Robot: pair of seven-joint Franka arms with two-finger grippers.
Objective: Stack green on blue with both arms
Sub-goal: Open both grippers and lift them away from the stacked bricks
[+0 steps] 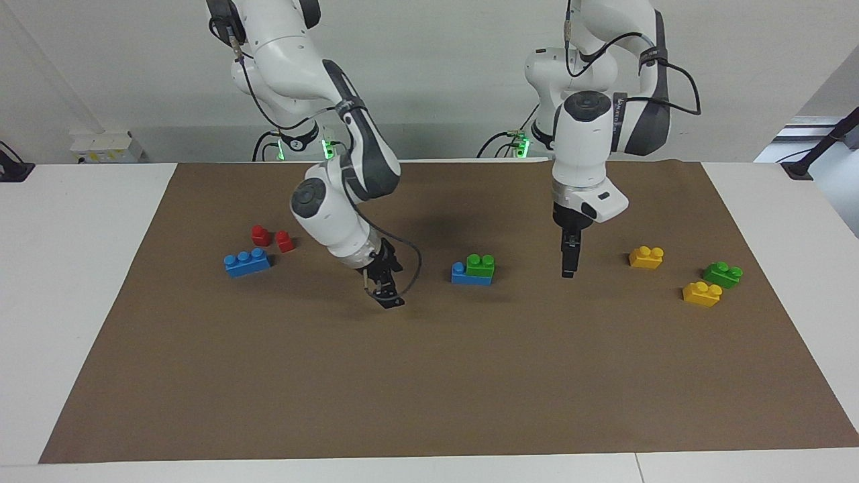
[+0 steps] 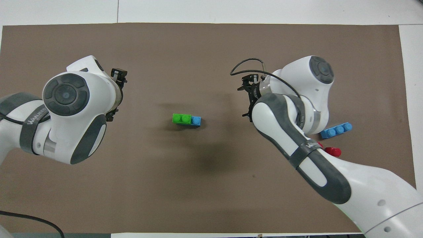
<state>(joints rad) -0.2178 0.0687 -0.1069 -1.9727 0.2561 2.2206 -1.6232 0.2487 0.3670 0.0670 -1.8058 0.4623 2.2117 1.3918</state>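
Facing view shows the green brick (image 1: pixel 480 264) seated on the blue brick (image 1: pixel 462 274) at frame centre, while the left gripper (image 1: pixel 568 263) and right gripper (image 1: pixel 384 290) hang apart on either side, spread wide and empty, apparently since the stack looks finished.

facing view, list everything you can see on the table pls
green brick: 1, green, stacked on the blue brick, mid-mat
spare blue brick: 1, blue, toward the right arm's end
red pieces: 2, red, beside it, nearer the robots
yellow bricks: 2, yellow, toward the left arm's end
spare green brick: 1, green, beside the yellow ones
mat: 1, brown, on the white table
left gripper: black, open, over the mat
right gripper: black, open, over the mat
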